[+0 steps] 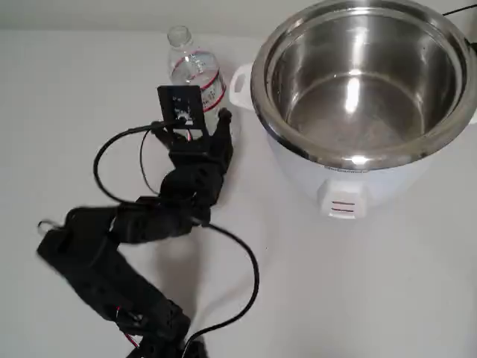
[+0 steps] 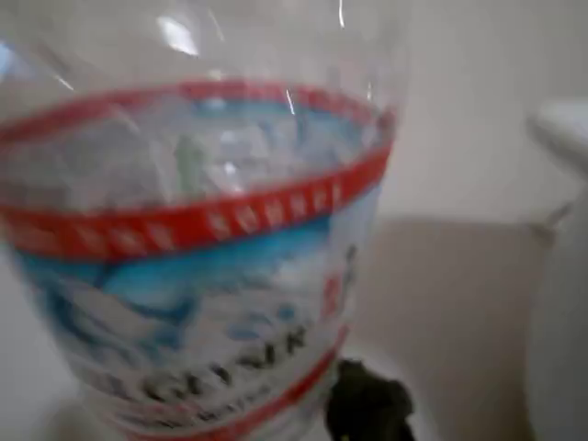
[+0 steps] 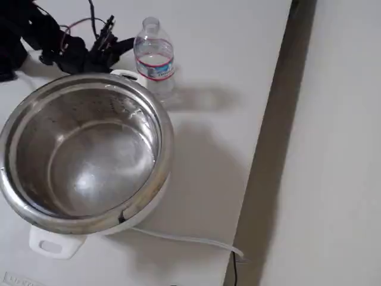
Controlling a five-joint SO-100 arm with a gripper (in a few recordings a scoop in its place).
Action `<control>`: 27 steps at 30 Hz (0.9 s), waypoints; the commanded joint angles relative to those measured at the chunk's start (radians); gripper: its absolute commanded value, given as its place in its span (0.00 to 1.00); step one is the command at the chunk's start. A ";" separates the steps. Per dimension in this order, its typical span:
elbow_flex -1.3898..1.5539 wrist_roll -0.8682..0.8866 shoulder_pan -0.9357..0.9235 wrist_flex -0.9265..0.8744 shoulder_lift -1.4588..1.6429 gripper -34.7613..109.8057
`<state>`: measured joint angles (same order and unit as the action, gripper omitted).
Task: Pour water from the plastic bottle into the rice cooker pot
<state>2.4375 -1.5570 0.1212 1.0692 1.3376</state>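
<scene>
In the wrist view the plastic bottle point(image 2: 197, 257) looms close: clear ribbed plastic, a glossy white, red and blue label band, one dark fingertip point(image 2: 367, 404) just beside its base. From overhead, the black arm point(image 1: 141, 224) bends across the white table point(image 1: 358, 298), and its gripper point(image 1: 201, 127) reaches the upright bottle's lower body; the jaws are spread, not pinching it. Beyond, just beside the bottle, stands the rice cooker pot point(image 1: 365, 74), round shiny steel with a wide rim, in a smooth white cooker body point(image 1: 328, 190) with side handles.
</scene>
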 commanded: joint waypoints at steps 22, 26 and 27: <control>-0.469 0.049 -0.051 0.143 -0.341 0.34; -0.463 0.055 -0.046 0.147 -0.310 0.32; -0.457 0.060 -0.041 0.147 -0.295 0.32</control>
<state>2.0371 -1.5217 0.0844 1.1582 0.9664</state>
